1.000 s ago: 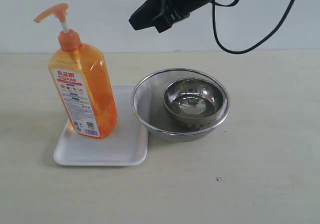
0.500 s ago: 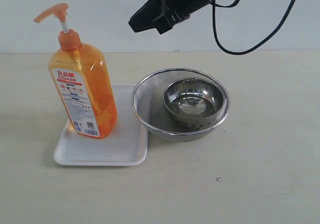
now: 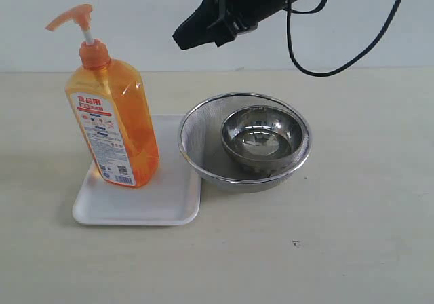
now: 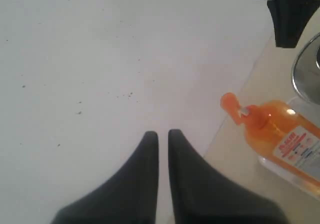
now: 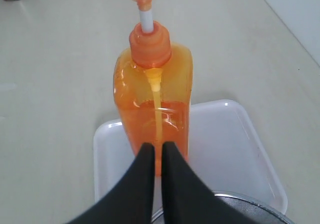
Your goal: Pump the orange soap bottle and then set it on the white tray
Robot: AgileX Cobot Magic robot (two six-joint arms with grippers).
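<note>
With the bottle (image 3: 114,131) standing upright on the tray (image 3: 166,199) and the right gripper (image 3: 182,38) and left gripper (image 4: 159,135) both pressed together, empty and well apart from it, the robot should probably retreat high, clear of the pump (image 3: 71,15) and strainer (image 3: 203,124).

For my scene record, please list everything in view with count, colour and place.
tall translucent orange plastic soap bottle: one, orange, upright on the tray
flat white rectangular tray: one, white, on the table
round steel mesh strainer: one, silver, beside the tray
round steel bowl: one, silver, inside the strainer
table: one, beige, under everything
black cable: one, black, hanging above the table
right pincer: one, black, shut, raised above the table
left pincer: one, black, shut, empty, apart from the bottle
</note>
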